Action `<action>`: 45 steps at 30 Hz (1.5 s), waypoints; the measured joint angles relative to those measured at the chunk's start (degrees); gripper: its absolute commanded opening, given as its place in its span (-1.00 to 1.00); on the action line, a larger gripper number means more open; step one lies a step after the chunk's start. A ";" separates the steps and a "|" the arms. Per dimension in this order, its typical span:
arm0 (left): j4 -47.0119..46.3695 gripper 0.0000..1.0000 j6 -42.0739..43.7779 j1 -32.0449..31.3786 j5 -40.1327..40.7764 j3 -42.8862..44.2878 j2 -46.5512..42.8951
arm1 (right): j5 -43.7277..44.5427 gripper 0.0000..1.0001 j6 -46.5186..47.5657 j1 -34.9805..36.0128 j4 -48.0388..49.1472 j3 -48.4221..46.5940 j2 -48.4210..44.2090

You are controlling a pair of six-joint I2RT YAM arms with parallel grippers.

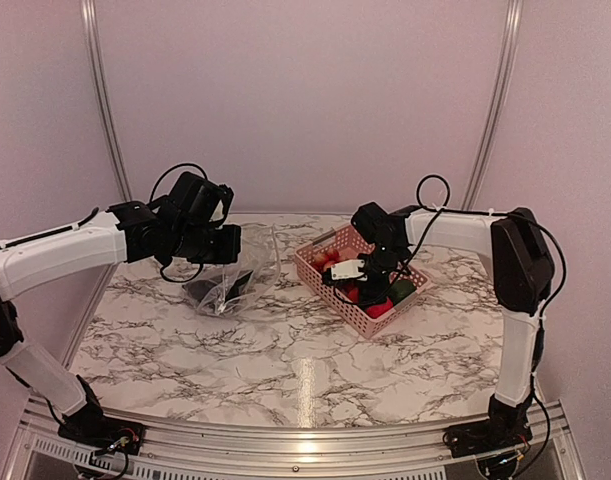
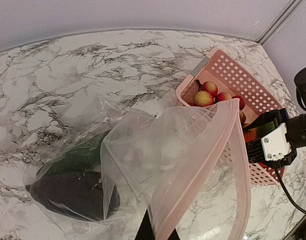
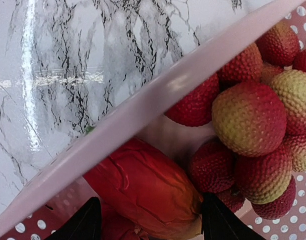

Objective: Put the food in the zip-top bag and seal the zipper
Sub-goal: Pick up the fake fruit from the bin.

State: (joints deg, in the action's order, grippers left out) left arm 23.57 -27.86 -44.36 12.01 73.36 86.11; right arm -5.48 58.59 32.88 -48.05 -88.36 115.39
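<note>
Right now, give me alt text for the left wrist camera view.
A clear zip-top bag, mouth lifted open, holds a dark eggplant and a green vegetable; beyond it on the marble table sits a pink basket of red-yellow fruits.

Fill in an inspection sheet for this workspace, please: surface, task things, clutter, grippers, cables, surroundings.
Surface: marble-patterned table top, with light glare; no spill seen.
Job's things: zip-top bag lies left of the pink basket, with its mouth lifted and its zipper unsealed. An eggplant and a green vegetable are inside it. In the basket: red-yellow fruits and an orange-red piece.
Clutter: nothing seen.
Grippers: left gripper shut on the bag's mouth. Right gripper open, down in the basket, one finger on either side of the orange-red piece.
Cables: black cable loops at the left wrist and the right wrist; no snag seen.
Surroundings: plain pale walls; metal rail at the near edge.
</note>
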 measured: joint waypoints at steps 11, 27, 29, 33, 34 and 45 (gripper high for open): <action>-0.28 -1.00 -0.04 0.00 -0.02 -0.42 0.00 | 3.63 -0.05 -0.31 0.48 1.68 -0.04 0.55; -1.42 -1.00 -0.24 0.00 -0.07 -0.52 0.00 | 5.68 -0.46 -0.31 -0.59 4.26 -0.04 -3.08; -1.49 -1.00 -0.24 0.00 -0.04 -0.52 0.00 | 5.79 -0.47 -0.31 -0.94 4.24 -0.04 -4.31; -1.57 -1.00 -0.28 0.00 -0.11 -0.70 0.00 | 6.29 -0.47 -0.04 -1.29 4.04 0.15 -6.47; -1.68 -1.00 -0.31 0.00 -0.17 -0.79 0.00 | 6.75 -0.47 0.09 -1.29 4.09 0.31 -6.84; -2.91 -1.00 -1.20 0.00 -1.09 -1.29 0.00 | 19.12 -0.44 4.98 -0.83 6.93 6.45 -9.40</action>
State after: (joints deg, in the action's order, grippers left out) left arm 20.67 -29.06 -44.36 10.92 72.07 86.11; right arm 13.65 63.57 32.05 -41.12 -81.91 106.00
